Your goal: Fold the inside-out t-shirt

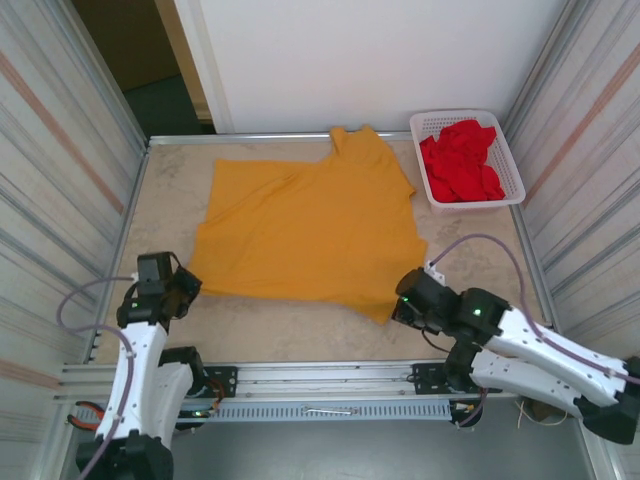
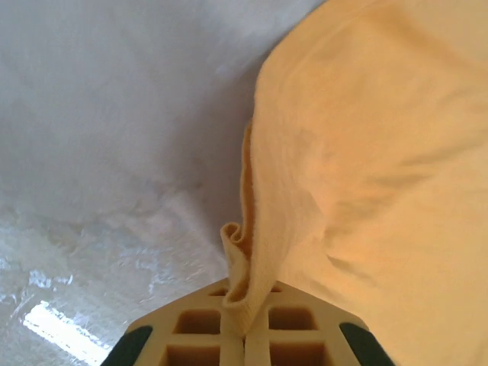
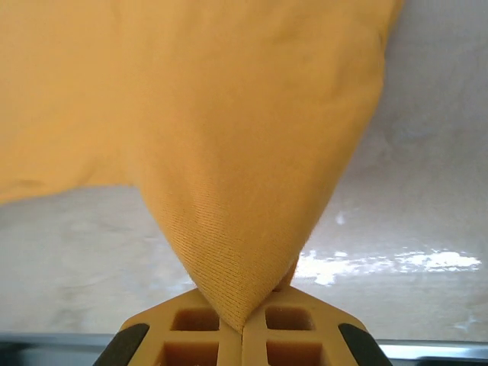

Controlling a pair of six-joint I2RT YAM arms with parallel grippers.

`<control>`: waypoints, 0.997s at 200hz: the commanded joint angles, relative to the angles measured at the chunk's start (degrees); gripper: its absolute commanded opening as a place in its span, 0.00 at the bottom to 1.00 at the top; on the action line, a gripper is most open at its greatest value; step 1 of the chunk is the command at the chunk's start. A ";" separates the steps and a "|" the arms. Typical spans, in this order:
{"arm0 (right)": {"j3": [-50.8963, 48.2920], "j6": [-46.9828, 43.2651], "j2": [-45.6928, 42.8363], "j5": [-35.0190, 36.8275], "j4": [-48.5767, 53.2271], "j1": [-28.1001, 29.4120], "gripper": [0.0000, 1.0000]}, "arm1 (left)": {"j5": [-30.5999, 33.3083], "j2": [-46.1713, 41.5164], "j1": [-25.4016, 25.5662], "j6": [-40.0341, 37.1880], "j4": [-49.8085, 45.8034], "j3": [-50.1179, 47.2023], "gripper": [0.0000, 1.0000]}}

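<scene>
Top view: the t-shirt (image 1: 310,225), a mustard-yellow soft knit, is shown spread nearly flat across the middle of the pale worktop (image 1: 300,335). Shallow creases are seen running across the cloth, and one short sleeve is seen reaching toward the far edge, near a white basket (image 1: 515,180) in the far right corner that holds red garments (image 1: 460,160).

The near left corner of the t-shirt is gripped by the left end effector (image 1: 187,285), and the near right corner by the right end effector (image 1: 400,300).

Left wrist view: the fingers (image 2: 221,335) are pressed together on the cloth edge, which is seen curled into a small roll just above them. The cloth is drawn up into a narrow ridge that leads away from the grip, and the rest of the fabric is spread to the right over the worktop.

Right wrist view: the fingers (image 3: 263,332) are clamped on a pointed fold of the corner, where the fine ribbed weave can be made out. The fabric is seen widening from that point and covering the upper part of the view.
</scene>
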State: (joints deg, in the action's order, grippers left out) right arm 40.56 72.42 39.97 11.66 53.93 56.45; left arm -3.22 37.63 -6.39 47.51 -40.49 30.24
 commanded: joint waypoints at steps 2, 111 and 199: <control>3.22 -1.30 -3.14 -0.32 6.30 -1.37 0.00 | 2.04 -1.95 -0.28 -4.10 -6.78 2.59 0.00; 8.18 -4.63 -1.81 -0.86 4.01 -7.66 0.00 | -0.28 3.77 1.06 -2.50 0.71 2.93 0.06; 9.84 -19.73 17.62 -20.69 -12.34 -32.09 0.00 | -0.44 31.24 0.94 -10.44 12.34 14.55 0.07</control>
State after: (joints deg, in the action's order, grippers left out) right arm 47.37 58.02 53.87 -4.25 45.50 27.42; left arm -3.81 65.10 -5.50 40.62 -32.03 40.88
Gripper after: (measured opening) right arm 0.051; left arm 0.069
